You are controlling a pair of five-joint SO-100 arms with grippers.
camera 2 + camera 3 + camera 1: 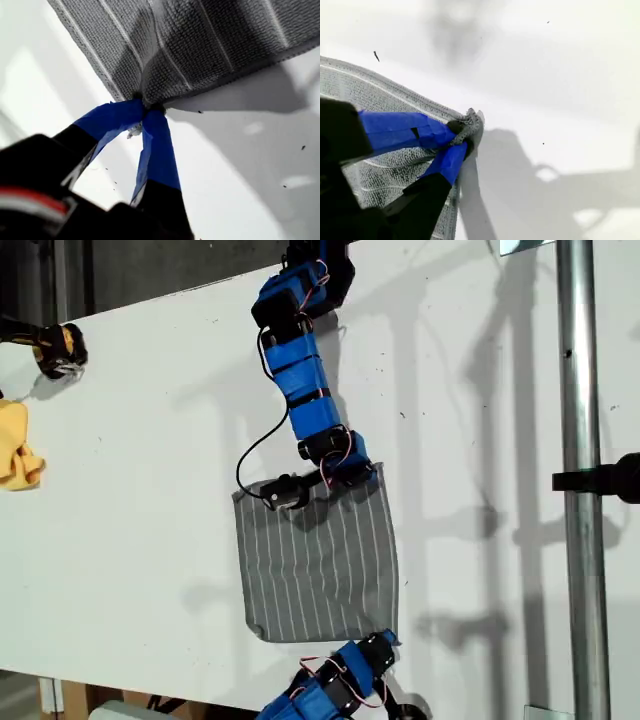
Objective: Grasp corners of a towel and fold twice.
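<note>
The towel (318, 565) lies mostly flat on the white table (140, 490), near the middle of the exterior view, its narrow white stripes running from the edge nearest the upper arm toward the edge nearest the lower arm. Taking the towel as the landmark, an arm reaches down from the top of the exterior view to the towel's far edge, and another arm comes up from the bottom of that view to the towel's near edge, on the exterior view's right. My first gripper (149, 107) has its blue-taped jaws drawn together on a corner of the towel (150, 95); the cloth puckers into a small ridge where the tips meet, and the hem beside it lifts slightly off the table, casting a shadow. My second gripper (460, 137) is likewise closed on another corner (472, 122), the grey fabric bunched into a little knot between the two taped jaws, with the rest of the towel spreading away behind them. The wrist views alone do not settle which arm in the exterior view is which. Well apart from the towel, at the exterior view's left edge, lies a crumpled yellow cloth (16, 448).
</note>
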